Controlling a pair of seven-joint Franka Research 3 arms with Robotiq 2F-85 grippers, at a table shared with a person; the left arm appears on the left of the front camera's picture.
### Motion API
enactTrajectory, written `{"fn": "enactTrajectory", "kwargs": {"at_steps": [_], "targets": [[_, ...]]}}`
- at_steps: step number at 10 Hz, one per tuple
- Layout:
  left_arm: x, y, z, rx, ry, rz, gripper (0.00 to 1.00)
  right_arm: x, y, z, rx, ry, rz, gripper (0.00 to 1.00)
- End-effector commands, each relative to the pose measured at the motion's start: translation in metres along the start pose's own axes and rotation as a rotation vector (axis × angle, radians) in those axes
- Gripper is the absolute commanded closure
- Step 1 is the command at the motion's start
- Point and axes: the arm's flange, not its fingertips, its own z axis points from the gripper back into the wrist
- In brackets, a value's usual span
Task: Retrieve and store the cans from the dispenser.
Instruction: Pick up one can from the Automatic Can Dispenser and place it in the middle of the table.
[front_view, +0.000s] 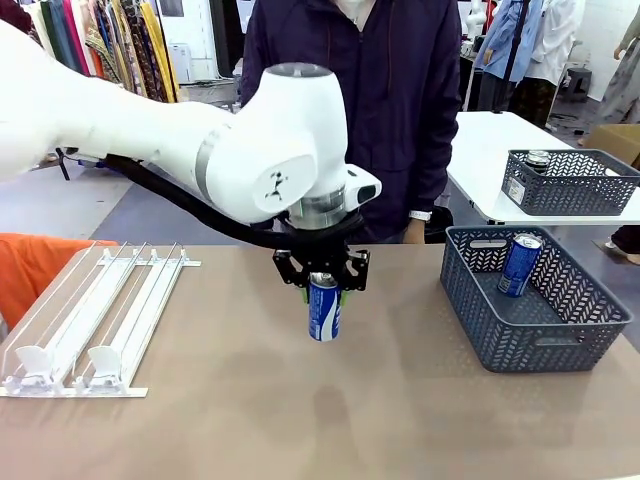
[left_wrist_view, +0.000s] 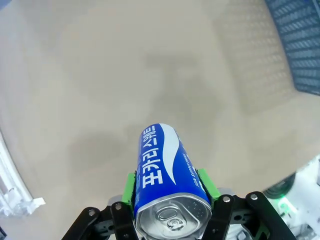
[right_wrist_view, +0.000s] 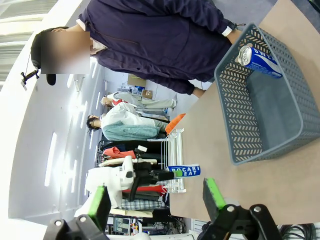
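My left gripper (front_view: 322, 288) is shut on a blue can (front_view: 323, 310) with white lettering, held upright above the middle of the table. In the left wrist view the green pads (left_wrist_view: 130, 189) clamp both sides of this can (left_wrist_view: 165, 170), silver top toward the camera. The white railed dispenser (front_view: 95, 320) lies at the table's left, its lanes holding no cans. A second blue can (front_view: 520, 263) leans inside the dark grey basket (front_view: 500, 340) on the right. My right gripper (right_wrist_view: 157, 197) is open and holds nothing; beyond it I see that basket (right_wrist_view: 240, 115) and its can (right_wrist_view: 260, 60).
A person in a dark jacket (front_view: 380, 90) stands at the far edge. A second grey basket (front_view: 570, 190) holding a can (front_view: 537, 158) sits on a white side table at the back right. Bare tabletop lies between the dispenser and the basket.
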Motion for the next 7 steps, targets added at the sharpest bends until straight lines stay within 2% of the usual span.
{"fn": "enactTrajectory", "kwargs": {"at_steps": [1,5,6,7], "targets": [[0.009,0.007,-0.016,-0.012,0.002,0.026,1.00,0.002,0.002,-0.002,0.030,-0.011,0.024,0.00],[0.038,0.020,-0.056,-0.097,0.114,0.035,1.00,0.002,0.002,-0.002,0.030,-0.011,0.024,0.00],[0.042,0.020,-0.062,-0.093,0.122,0.032,0.97,0.002,0.002,-0.002,0.030,-0.011,0.024,0.00],[0.043,0.021,-0.064,-0.117,0.112,0.022,0.51,0.002,0.002,-0.002,0.030,-0.011,0.024,0.00]]}}
